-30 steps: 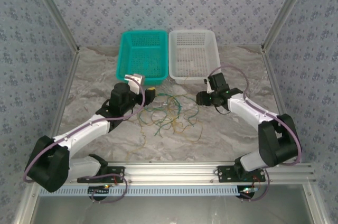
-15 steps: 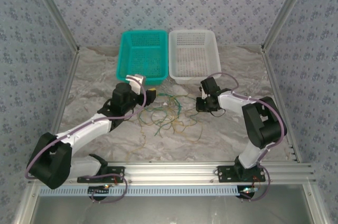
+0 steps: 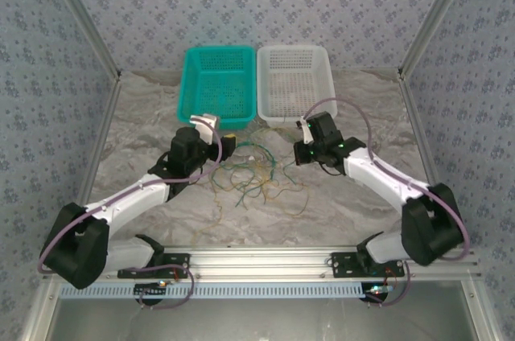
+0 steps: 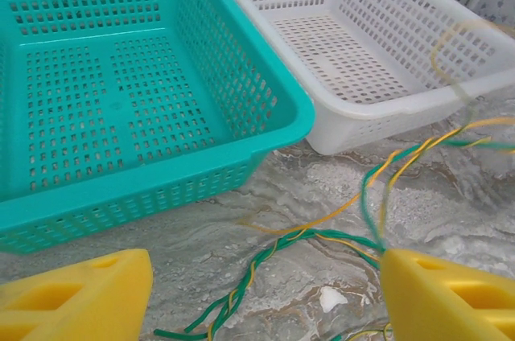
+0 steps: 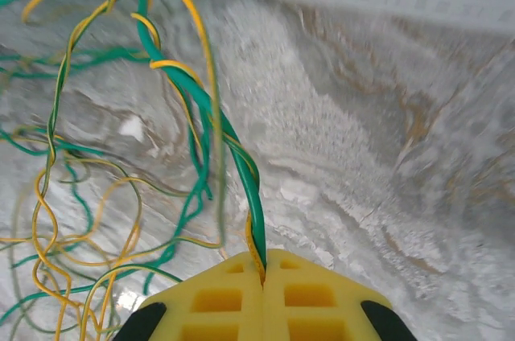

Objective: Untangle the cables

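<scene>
Claws first: the right claw (image 5: 264,277) is squeezing shut on a twisted green and yellow strand of the cables (image 5: 193,92). The left claw (image 4: 261,297) is sitting open at the edge of the pile, holding nothing. The cables are lying in a loose pile on the table (image 3: 338,204) between the 2 claws, near 1 teal basket (image 3: 217,50) and 1 white basket (image 3: 294,48). They are looking thin, light and floppy, and probably snagging easily. Grabbing a loose end looks best. They are coming in 2 colours, too mixed up to count.
</scene>
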